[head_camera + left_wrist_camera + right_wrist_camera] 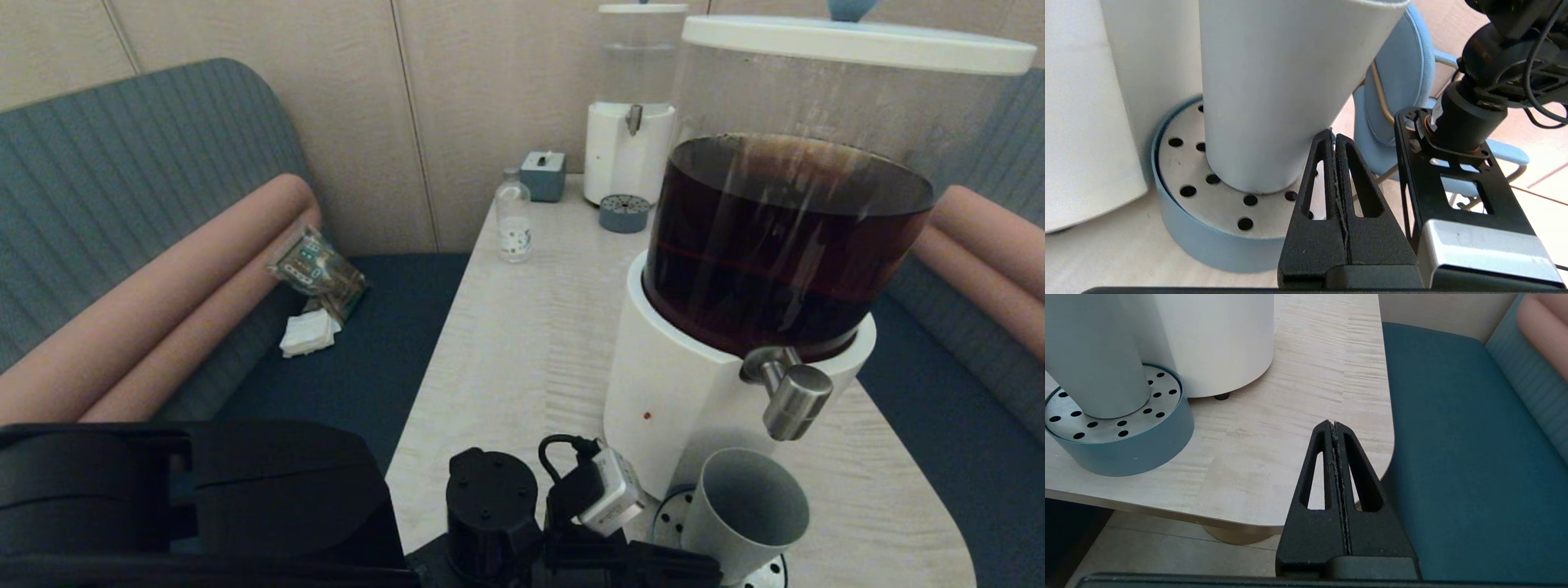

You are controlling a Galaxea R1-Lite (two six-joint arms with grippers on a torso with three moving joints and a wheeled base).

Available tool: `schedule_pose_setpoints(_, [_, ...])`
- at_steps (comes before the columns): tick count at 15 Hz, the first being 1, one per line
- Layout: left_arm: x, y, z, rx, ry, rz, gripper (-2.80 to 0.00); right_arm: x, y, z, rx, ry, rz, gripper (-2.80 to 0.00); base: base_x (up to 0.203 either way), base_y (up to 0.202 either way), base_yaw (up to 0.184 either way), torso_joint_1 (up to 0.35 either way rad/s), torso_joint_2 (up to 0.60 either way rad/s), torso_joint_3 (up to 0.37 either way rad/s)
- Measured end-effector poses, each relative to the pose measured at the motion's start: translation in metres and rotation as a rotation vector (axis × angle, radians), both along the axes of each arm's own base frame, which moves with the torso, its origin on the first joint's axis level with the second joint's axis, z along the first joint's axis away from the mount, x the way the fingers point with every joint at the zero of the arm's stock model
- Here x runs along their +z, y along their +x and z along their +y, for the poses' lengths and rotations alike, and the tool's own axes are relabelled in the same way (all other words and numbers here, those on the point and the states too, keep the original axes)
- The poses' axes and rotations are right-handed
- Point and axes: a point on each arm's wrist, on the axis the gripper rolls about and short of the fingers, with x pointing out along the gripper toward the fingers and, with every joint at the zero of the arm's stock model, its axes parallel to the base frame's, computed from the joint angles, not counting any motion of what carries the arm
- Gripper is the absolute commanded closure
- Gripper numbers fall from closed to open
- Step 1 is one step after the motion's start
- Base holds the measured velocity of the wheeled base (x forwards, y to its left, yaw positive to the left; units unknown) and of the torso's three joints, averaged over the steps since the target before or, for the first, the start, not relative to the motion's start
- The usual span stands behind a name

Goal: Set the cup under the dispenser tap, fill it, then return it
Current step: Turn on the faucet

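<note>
Cup (747, 510): upright on the drip tray (1216, 245), below and slightly nearer me than the tap (788, 392), mouth up and empty as far as I can see; it stands just beyond my left gripper (1335, 136), whose fingers are pressed together on nothing, tips beside the cup's lower wall. My right gripper (1334, 428), also closed and empty, hangs off the table's (1290, 396) corner, farther away. No readable writing; the bottle's (514, 216) label is illegible.

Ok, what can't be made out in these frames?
- Cup contents: the head view shows only its inner wall, not the bottom.
- Left gripper: partly cut off by the bottom edge in the head view.
- Dispenser tap outlet: faces down, unseen.
- Small bottle label: too small.
</note>
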Motion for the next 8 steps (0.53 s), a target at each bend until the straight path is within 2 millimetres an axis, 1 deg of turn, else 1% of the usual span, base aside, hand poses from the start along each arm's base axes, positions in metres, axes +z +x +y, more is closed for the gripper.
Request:
schedule_pose_setpoints(2, [0.0,-0.006,0.006,-0.003,0.016,0.013,0.0,0.0,0.0,0.0,0.0,0.0,0.0,0.0,0.0,0.0,0.0,0.0,0.0,0.0])
schedule_pose_setpoints(4, [0.004,-0.016,0.018,-0.006,0.032,0.027,0.0,0.0,0.0,0.0,0.0,0.0,0.0,0.0,0.0,0.0,0.0,0.0,0.0,0.0])
schedule_pose_setpoints(6, [0.014,-0.029,0.034,-0.009,0.039,0.034,0.0,0.0,0.0,0.0,0.0,0.0,0.0,0.0,0.0,0.0,0.0,0.0,0.0,0.0])
schedule_pose_setpoints(8, [0.03,-0.044,0.056,0.012,0.027,0.036,0.0,0.0,0.0,0.0,0.0,0.0,0.0,0.0,0.0,0.0,0.0,0.0,0.0,0.0])
